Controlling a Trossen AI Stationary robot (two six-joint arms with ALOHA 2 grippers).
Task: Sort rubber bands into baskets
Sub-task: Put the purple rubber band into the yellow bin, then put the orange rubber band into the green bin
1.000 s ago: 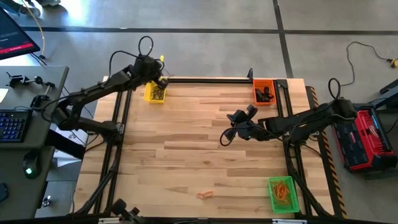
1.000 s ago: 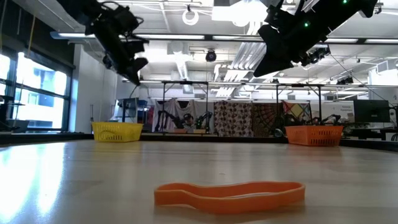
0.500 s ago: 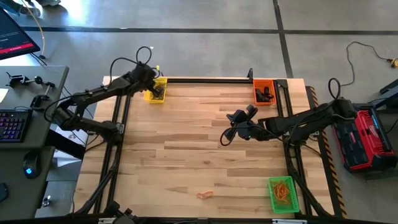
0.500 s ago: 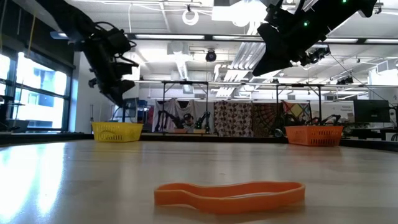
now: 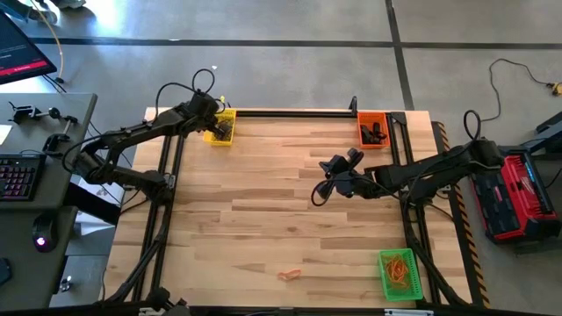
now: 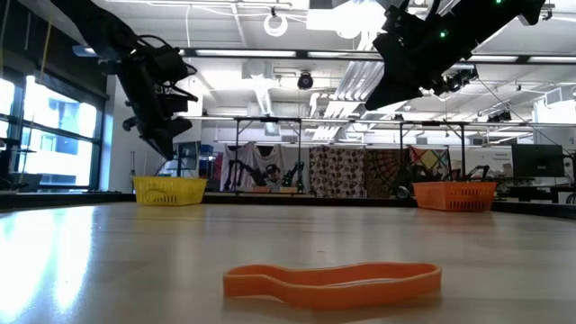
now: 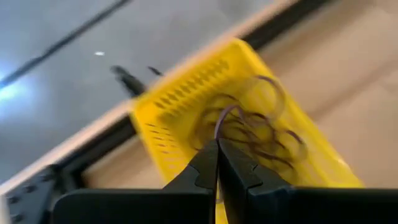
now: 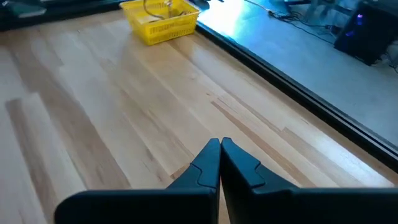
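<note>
The yellow basket (image 5: 219, 128) stands at the table's far left corner with several purple-brown rubber bands in it (image 7: 261, 134). My left gripper (image 5: 214, 118) hangs just above it and is shut on a thin purple band (image 7: 219, 121). My right gripper (image 5: 316, 198) is shut and empty, held high over the table's middle right. One orange rubber band (image 5: 289, 274) lies flat near the near edge. The orange basket (image 5: 372, 130) at the far right holds black bands. The green basket (image 5: 398, 272) at the near right holds orange bands. My left gripper pinches a thin purple loop (image 7: 217, 132) between its fingertips (image 7: 206, 163). The fingers slant down toward the basket from its left side. The loop sticks out past the tips over the basket's inside (image 7: 249, 124). I cannot tell whether its free end touches the bands below.
Black frame rails (image 5: 290, 112) run along the table's far, left and right edges. A red and black case (image 5: 516, 195) sits off the table at the right. A desk with a keyboard (image 5: 18, 175) stands at the left.
My left gripper has gone left, a little nearer and down, to low over the yellow basket's inside, and has stayed shut. My right gripper has kept still.
</note>
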